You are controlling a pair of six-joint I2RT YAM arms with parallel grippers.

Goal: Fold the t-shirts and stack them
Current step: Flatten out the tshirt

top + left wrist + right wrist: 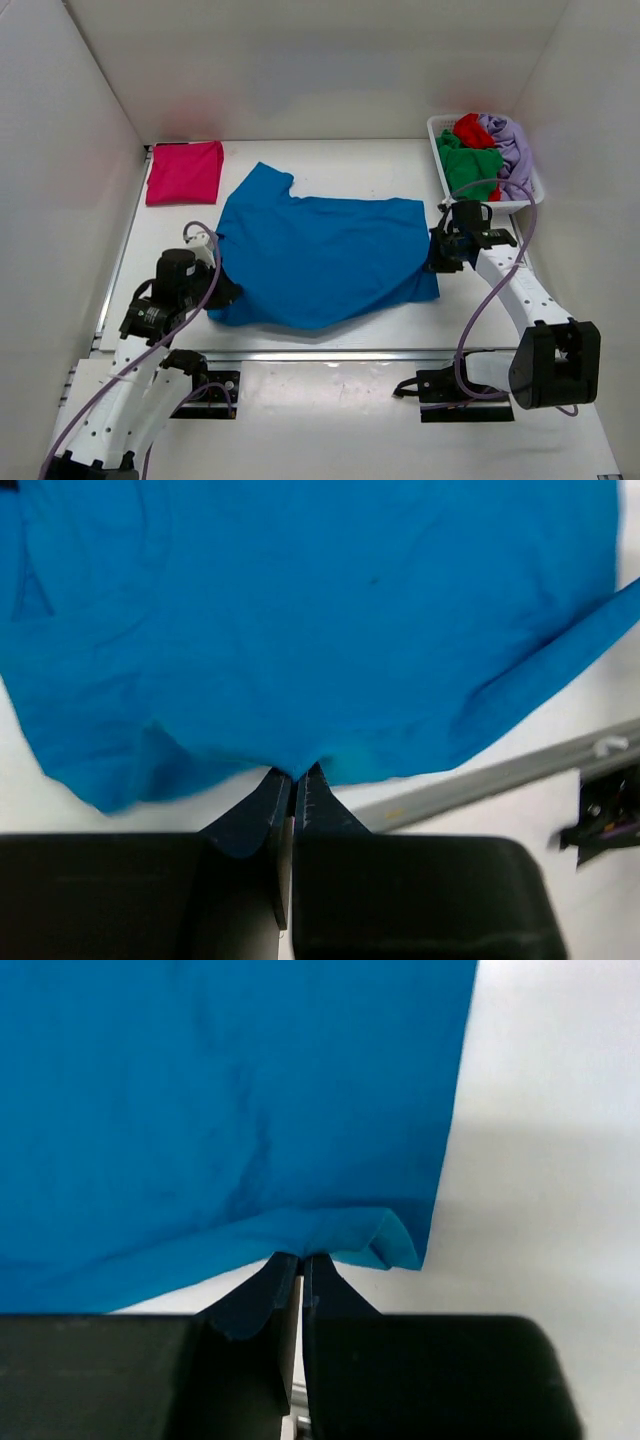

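A bright blue t-shirt [320, 255] lies spread across the middle of the table. My left gripper [222, 292] is shut on its left edge; the left wrist view shows the jaws [296, 776] pinching the blue fabric [300, 630]. My right gripper [437, 255] is shut on the shirt's right edge; the right wrist view shows the jaws [301, 1258] gripping a folded blue hem [230, 1110]. A folded magenta-pink t-shirt [184, 171] lies at the back left. Green [468, 165], red [472, 131] and lavender [510, 145] shirts are heaped in the basket.
The white lattice basket [438, 135] stands at the back right corner. White walls enclose the table on three sides. A metal rail [330, 353] runs along the table's near edge, also seen in the left wrist view [520, 770].
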